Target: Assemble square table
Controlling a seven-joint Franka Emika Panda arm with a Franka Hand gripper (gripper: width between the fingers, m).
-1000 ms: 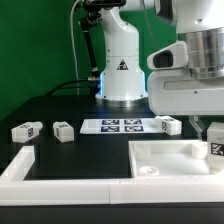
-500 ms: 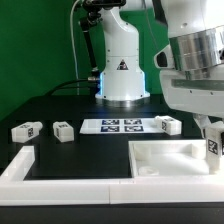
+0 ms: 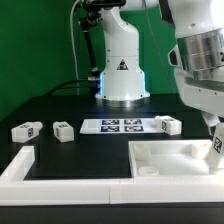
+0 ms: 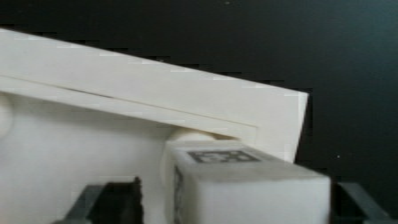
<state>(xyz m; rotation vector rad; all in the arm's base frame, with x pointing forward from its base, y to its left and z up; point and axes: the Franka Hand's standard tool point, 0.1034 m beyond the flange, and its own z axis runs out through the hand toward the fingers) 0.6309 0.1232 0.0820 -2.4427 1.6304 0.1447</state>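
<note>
The white square tabletop (image 3: pixel 172 160) lies at the exterior view's right, near the front. My gripper (image 3: pixel 215 147) is partly open around a white leg (image 3: pixel 216 146) with a black-and-white tag at the tabletop's near right corner. In the wrist view the leg (image 4: pixel 240 180) stands between my dark fingers (image 4: pixel 111 203), right at a round corner socket (image 4: pixel 196 131) of the tabletop (image 4: pixel 125 95). Three more legs lie on the black table: two at the left (image 3: pixel 25 130) (image 3: pixel 63 130) and one behind the tabletop (image 3: pixel 166 124).
The marker board (image 3: pixel 120 125) lies flat in the middle, in front of the robot base (image 3: pixel 122 70). White border rails (image 3: pixel 22 166) run along the front and left. A green wall stands behind.
The arm's wrist has tilted and turned almost in place. The leg between my fingers has stayed at the tabletop's near right corner.
</note>
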